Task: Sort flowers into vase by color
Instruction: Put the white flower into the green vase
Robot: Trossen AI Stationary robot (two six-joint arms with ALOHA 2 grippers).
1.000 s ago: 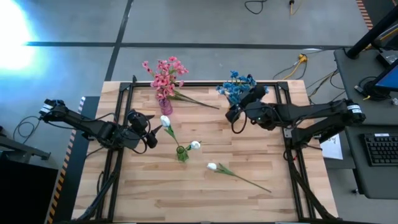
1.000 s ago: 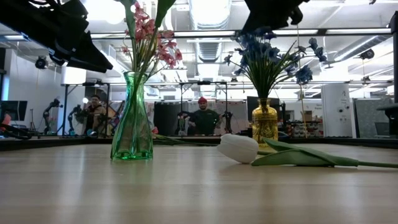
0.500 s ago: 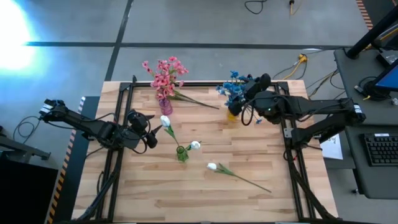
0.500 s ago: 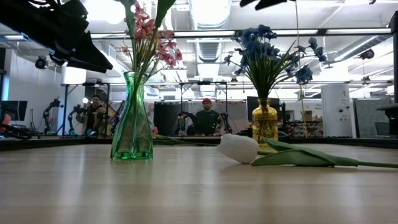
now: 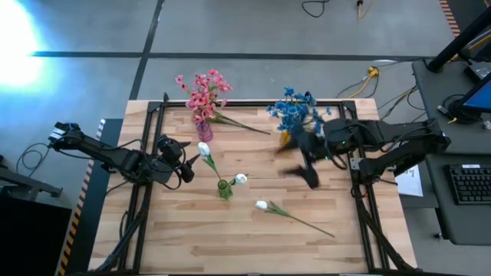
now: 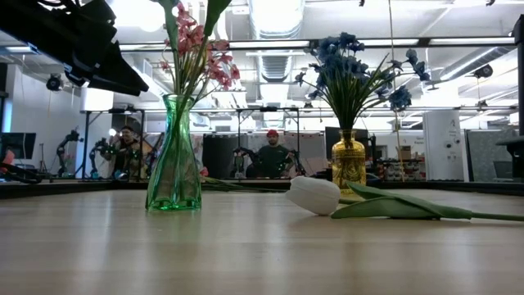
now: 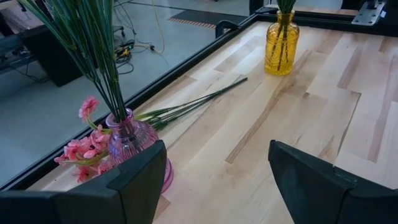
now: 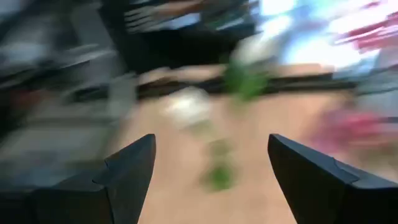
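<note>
Seen from above, the right end effector [image 5: 305, 173] is hanging blurred over the middle of the surface [image 5: 192, 238], just in front of the blue flowers [image 5: 294, 110] in their yellow vase, and its fingers are standing apart with nothing between them. The loose white flower [image 5: 263, 205] is lying a little nearer the front edge than that end effector and slightly toward the left arm's side; its long axis is running diagonally, blossom pointing toward the green vase [image 5: 224, 189], stem trailing away toward the right front corner. The right arm is looking nearer to it than the left end effector [image 5: 193, 161], which is waiting released beside another white bloom [image 5: 204, 149] standing over the green vase. A pink sprig's stem [image 5: 244, 123] is also lying flat beside the pink flowers [image 5: 202, 90], well off from both. At surface height, the white flower [image 6: 314, 195] is lying on its side, head toward the green vase [image 6: 173, 156] and leaves stretching the other way; no end effector is showing low here. The left wrist view is showing its own fingers [image 7: 140, 174] spread wide and empty, the pink vase [image 7: 132, 138] just ahead, the loose stem beyond it. The right wrist view is smeared; only its parted fingers [image 8: 134, 165] are readable.
</note>
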